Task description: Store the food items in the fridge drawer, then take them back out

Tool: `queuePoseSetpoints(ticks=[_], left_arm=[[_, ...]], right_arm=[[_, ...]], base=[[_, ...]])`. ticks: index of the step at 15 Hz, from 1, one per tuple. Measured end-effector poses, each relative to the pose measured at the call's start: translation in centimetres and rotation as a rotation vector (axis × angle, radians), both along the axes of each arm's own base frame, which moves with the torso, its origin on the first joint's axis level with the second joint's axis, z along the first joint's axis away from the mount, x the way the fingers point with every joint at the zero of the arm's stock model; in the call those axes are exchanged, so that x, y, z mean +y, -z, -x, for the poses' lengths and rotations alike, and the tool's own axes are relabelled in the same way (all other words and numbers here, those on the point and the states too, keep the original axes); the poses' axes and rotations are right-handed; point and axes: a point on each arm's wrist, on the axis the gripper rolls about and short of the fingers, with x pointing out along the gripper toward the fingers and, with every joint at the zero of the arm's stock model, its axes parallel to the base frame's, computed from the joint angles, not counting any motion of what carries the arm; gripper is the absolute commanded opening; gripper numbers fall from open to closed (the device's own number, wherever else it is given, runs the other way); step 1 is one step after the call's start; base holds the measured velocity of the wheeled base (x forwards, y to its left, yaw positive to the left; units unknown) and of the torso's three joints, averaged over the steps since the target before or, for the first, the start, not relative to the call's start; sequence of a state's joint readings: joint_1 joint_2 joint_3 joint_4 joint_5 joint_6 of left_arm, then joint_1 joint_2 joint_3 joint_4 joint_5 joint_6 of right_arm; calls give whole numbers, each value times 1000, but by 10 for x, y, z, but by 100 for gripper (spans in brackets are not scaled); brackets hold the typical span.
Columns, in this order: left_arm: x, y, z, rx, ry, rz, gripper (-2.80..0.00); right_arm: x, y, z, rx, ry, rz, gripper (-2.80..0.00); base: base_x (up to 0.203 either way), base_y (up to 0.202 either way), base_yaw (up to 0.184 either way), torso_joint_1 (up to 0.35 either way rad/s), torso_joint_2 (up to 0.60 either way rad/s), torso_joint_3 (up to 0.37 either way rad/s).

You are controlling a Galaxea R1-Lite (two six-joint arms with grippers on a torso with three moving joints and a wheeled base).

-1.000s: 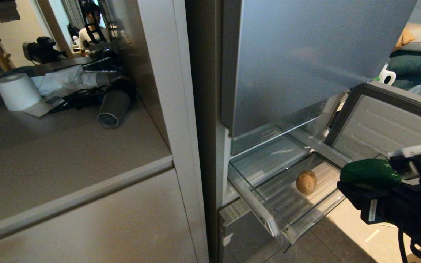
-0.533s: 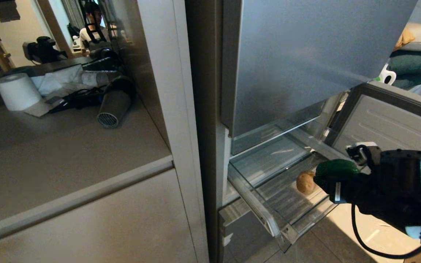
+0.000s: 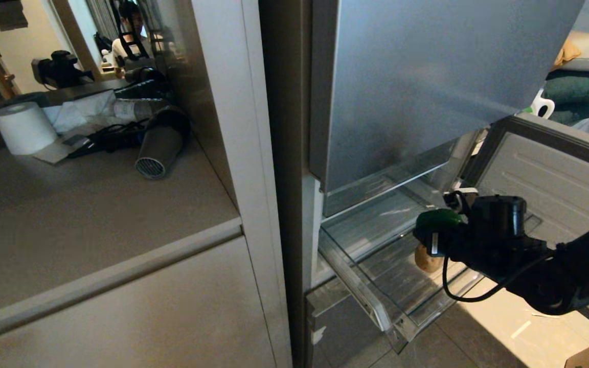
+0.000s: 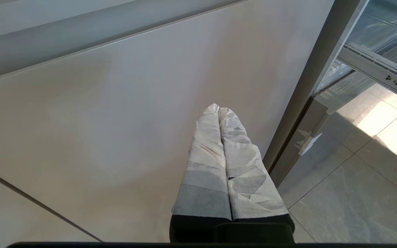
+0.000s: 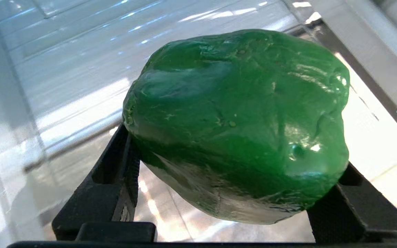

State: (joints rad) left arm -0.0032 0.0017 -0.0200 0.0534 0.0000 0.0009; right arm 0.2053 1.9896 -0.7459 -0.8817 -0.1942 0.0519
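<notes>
The right gripper (image 3: 430, 232) clamps the glossy, lumpy green bell pepper (image 5: 240, 124) above the ribbed clear-plastic fridge drawer (image 3: 376, 301), just over the oval tan potato (image 3: 426, 261) near its right edge. The left gripper (image 4: 219, 113) is pressed closed.

Glossy green bell pepper (image 5: 240, 124) between two black jaws, above the clear fridge drawer (image 5: 64, 69).

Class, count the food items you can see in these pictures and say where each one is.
2. The green bell pepper is held in the right gripper above the fridge drawer. The tan potato lies in the drawer, partly hidden behind the gripper. More may be hidden.
</notes>
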Motion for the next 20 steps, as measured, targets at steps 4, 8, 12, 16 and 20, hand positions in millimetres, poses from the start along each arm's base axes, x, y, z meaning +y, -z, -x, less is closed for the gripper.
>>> queuePoseSetpoints(ticks=[4,8,12,16,20], left_arm=[[0,0,0,0,0,0,-280],[0,0,0,0,0,0,-280],[0,0,0,0,0,1,-280],[0,0,0,0,0,1,-280],[0,0,0,0,0,0,-280]], right_arm=[[3,14,-19,13,-1,7,-280],[6,21,-29,16,-4,10,-280],[8,25,-38,17,-9,21,0],[10,28,-43,15,-12,28,0],[11,29,-45,24,-21,48,0]], base=[[0,0,0,0,0,0],[0,0,0,0,0,0],[0,0,0,0,0,0],[0,0,0,0,0,0],[0,0,0,0,0,0]])
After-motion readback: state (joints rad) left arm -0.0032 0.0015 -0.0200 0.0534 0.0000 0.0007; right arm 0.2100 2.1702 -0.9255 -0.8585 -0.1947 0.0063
